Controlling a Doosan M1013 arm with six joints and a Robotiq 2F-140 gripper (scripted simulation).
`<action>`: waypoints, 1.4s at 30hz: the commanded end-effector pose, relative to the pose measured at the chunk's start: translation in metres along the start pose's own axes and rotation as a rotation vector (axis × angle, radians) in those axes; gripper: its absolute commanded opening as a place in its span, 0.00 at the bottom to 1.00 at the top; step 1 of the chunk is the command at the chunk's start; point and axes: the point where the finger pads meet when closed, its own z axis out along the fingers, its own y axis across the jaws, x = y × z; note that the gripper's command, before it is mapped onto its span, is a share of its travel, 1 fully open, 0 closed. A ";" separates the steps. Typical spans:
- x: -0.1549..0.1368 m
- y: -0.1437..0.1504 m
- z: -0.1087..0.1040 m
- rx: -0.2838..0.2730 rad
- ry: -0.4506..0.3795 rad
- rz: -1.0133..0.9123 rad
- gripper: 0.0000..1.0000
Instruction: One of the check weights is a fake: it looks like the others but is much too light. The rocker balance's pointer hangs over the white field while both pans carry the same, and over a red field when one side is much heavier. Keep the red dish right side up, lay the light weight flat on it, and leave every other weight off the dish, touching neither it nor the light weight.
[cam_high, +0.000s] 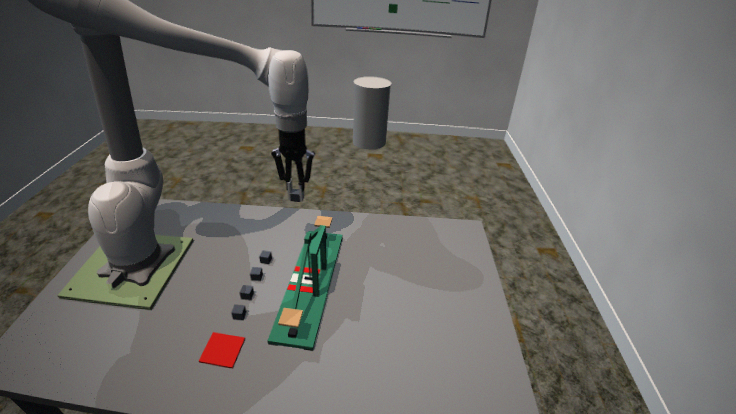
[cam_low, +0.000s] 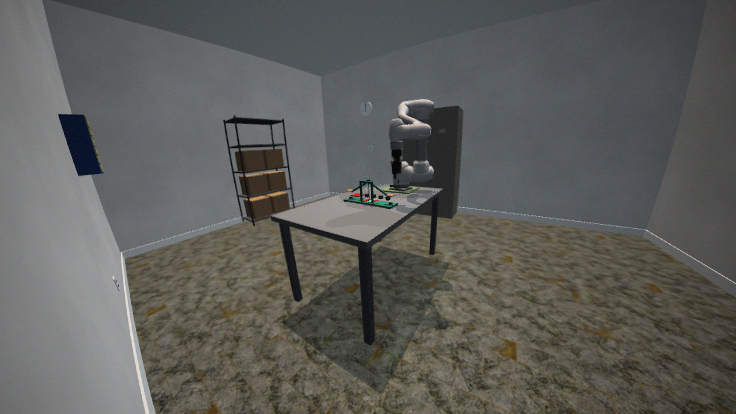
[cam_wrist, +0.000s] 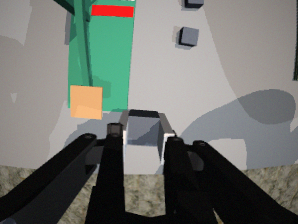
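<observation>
My gripper (cam_high: 294, 191) is shut on a dark grey check weight (cam_wrist: 144, 131) and holds it in the air near the table's far edge, close to the balance's far tan pan (cam_high: 323, 221). The green rocker balance (cam_high: 307, 280) stands mid-table; its far pan also shows in the wrist view (cam_wrist: 85, 102). Its near tan pan (cam_high: 290, 317) is level with the far one. A small dark block sits on the green base just in front of the near pan. Several weights (cam_high: 251, 284) lie in a row left of the balance. The flat red dish (cam_high: 221, 349) lies near the front, empty.
The arm's base stands on a green plate (cam_high: 126, 272) at the table's left. A grey cylinder (cam_high: 371, 112) stands beyond the table. The table's far edge lies just under the gripper.
</observation>
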 end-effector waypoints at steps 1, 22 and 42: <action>-0.002 -0.020 0.000 -0.003 -0.001 -0.001 0.24; 0.003 -0.087 0.007 -0.003 -0.001 -0.001 0.24; 0.003 -0.088 0.054 -0.003 -0.001 -0.001 0.24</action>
